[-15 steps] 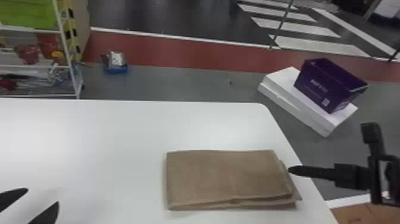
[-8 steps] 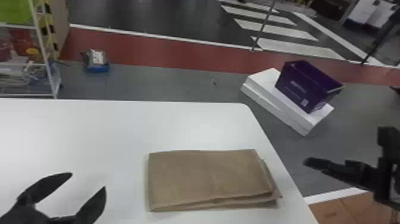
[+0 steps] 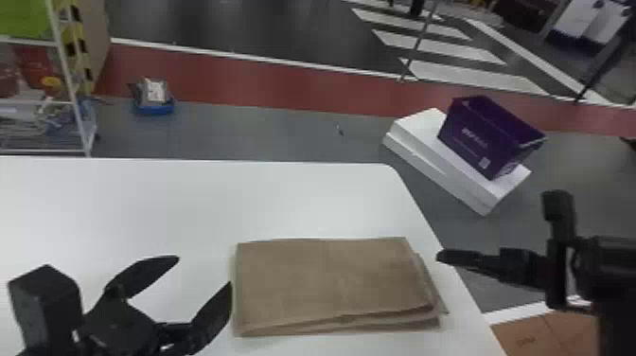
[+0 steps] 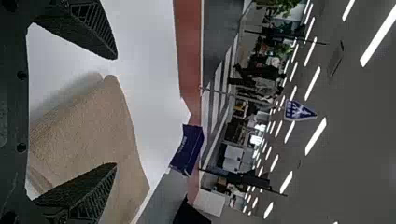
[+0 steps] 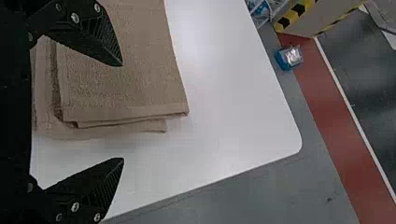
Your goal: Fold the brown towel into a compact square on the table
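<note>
"Brown towel (image 3: 326,279), folks, lying in a layered rectangle near the right edge of the table (image 3: 189,203)!"

"And look: left gripper (image 3: 204,271) by its left end, right gripper (image 5: 123,112) by its right, both with fingers spread, gripping nothing!"

"Light, soft, floppy, I'd say; nothing there to break."

"So pinch all the layers together at one short end! Catch only the top one, and the stack could slide apart!"

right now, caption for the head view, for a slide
Folded brown towel on a white table, left hand open beside it, purple box on the floor beyond.
</note>
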Action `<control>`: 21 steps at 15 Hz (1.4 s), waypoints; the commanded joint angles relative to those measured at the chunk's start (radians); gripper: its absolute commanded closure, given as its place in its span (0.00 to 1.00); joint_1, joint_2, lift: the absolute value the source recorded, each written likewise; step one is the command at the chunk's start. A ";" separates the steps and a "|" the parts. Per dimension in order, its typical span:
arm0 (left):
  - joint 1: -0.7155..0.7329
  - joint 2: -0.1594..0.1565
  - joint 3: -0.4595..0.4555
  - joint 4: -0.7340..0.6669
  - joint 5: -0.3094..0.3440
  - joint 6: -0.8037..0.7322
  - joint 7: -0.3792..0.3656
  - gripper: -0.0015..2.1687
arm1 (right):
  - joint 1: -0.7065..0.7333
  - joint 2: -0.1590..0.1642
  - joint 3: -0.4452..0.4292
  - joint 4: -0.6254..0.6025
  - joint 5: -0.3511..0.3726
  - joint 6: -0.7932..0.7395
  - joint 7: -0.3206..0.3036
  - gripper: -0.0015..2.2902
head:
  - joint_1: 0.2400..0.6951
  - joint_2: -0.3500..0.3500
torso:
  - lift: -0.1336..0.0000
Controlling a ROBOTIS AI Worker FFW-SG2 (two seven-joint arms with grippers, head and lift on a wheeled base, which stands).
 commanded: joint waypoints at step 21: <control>0.070 -0.003 0.171 -0.074 0.086 0.041 -0.090 0.03 | -0.239 0.121 0.883 0.060 0.520 0.014 0.078 0.31 | 1.00 0.27 | 0.07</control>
